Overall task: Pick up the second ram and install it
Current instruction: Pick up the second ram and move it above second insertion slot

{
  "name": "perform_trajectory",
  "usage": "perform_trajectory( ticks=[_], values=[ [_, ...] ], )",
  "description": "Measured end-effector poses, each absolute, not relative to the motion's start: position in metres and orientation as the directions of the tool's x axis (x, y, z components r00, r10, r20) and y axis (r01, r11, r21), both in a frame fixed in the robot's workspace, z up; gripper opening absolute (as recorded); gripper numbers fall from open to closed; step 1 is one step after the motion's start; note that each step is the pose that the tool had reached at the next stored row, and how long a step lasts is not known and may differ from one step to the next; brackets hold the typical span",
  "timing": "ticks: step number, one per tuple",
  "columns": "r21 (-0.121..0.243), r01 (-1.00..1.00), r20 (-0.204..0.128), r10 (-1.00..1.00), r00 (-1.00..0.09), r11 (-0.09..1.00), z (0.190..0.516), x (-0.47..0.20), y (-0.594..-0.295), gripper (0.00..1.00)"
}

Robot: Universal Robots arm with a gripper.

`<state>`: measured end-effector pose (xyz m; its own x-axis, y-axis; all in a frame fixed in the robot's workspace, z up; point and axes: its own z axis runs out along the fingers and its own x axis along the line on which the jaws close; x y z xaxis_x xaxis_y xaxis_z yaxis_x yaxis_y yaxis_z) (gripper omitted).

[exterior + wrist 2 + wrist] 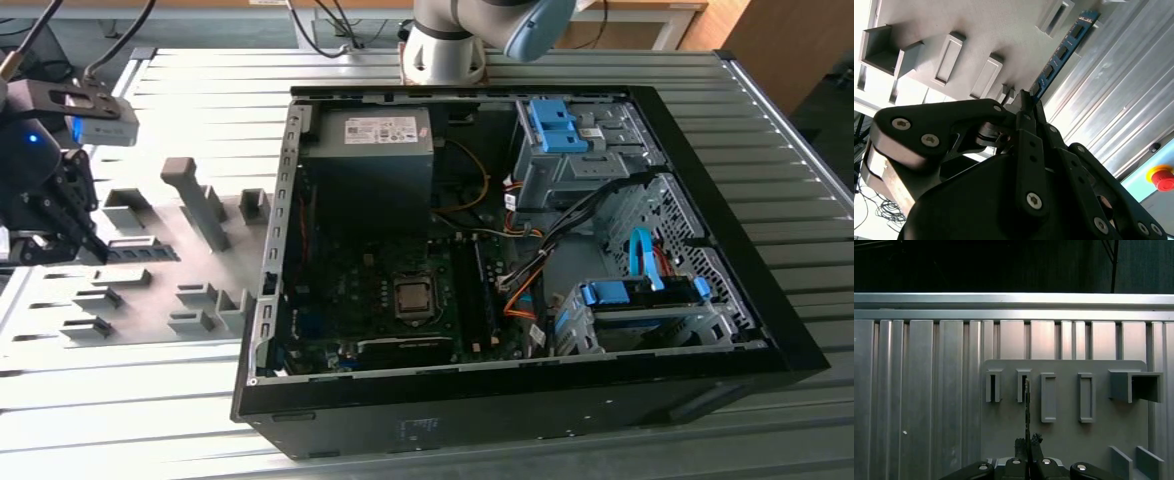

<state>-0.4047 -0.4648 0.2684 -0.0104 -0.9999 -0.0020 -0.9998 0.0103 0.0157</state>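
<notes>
Black gripper (1026,102) clamped on thin blue-green RAM stick (1061,50); long axis runs straight out from fingertips, over grey plastic fixture plate (1069,440).

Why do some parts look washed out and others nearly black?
In the exterior view, light glares off the ribbed table while the computer case interior sits in shadow; in the second wrist view, the end effector is a dark silhouette beside a washed-out white patch, the second ram it grips well lit; in the first wrist view, everything beyond the table is almost black.
</notes>
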Motion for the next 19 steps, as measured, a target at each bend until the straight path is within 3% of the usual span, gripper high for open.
perform_trajectory(
  ticks=[19],
  values=[
    [0.016, -1.0, -0.002, -1.0, -0.01, 0.01, 0.2734, -0.4047, -0.4648, 0.14]
  ],
)
